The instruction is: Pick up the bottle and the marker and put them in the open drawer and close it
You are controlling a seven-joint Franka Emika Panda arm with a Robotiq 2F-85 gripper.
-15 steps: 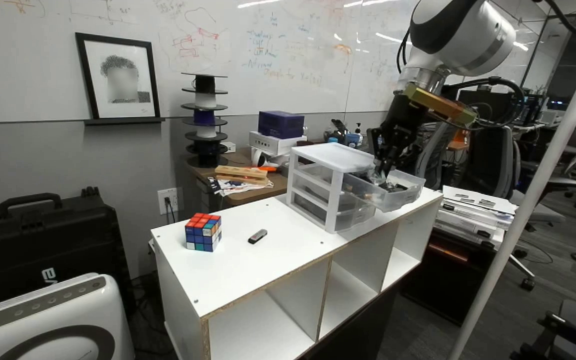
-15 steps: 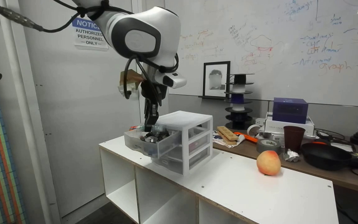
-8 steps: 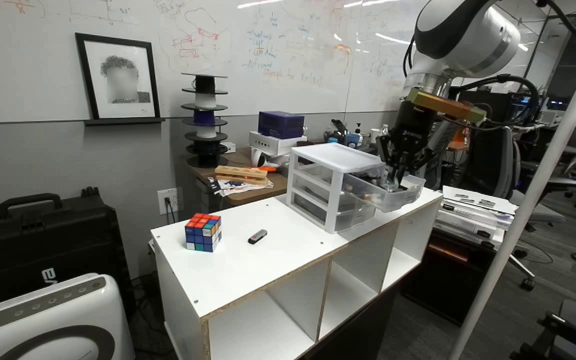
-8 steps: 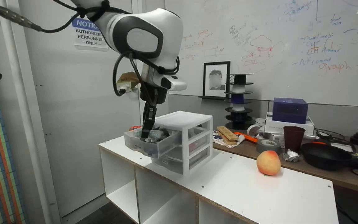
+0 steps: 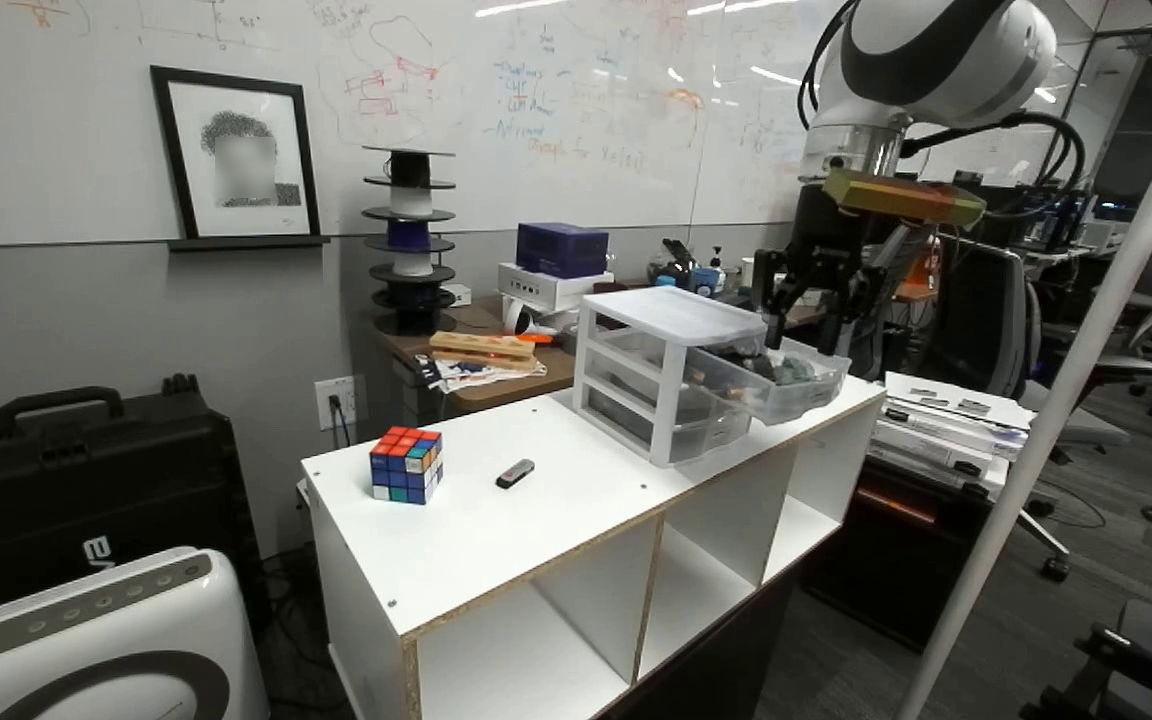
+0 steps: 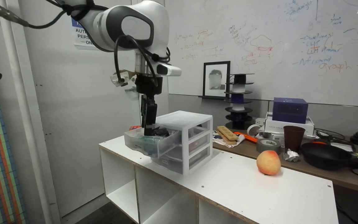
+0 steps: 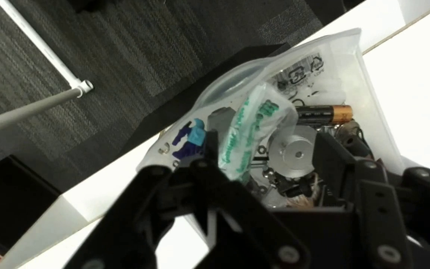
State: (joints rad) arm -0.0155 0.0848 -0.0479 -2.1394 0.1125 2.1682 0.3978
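We take the unit (image 5: 669,390) as our landmark; its top drawer (image 5: 802,403) stands open and holds, as the wrist view shows, a bag (image 7: 250,130) with green print, a battery (image 7: 323,114), a metal disc (image 7: 291,151) and a blue piece (image 7: 193,136). The gripper (image 5: 802,345) covers part of these contents. On the shelf (image 5: 496,530), on the side of the unit opposite the open drawer, we find in an exterior view the marker (image 5: 515,473) and, farther from the unit, a cube (image 5: 406,465); the unit itself stands between marker and gripper. In an exterior view a peach (image 6: 268,162) lies on that same side of the unit. Beyond the unit we note a desk (image 6: 247,149) with spools (image 6: 237,98), a box (image 6: 290,109), a cup (image 6: 293,138) and a pan (image 6: 325,155).

The gripper hangs above the open drawer, its fingers spread well apart and gripping nothing; the bag lies beneath them. Whether a fingertip touches the contents we cannot tell. Compared with a second earlier, when the fingers are close together at the bag, the gripper is more upright, and both gripper and bag are farther out from the unit. Marker, cube and peach keep their places.
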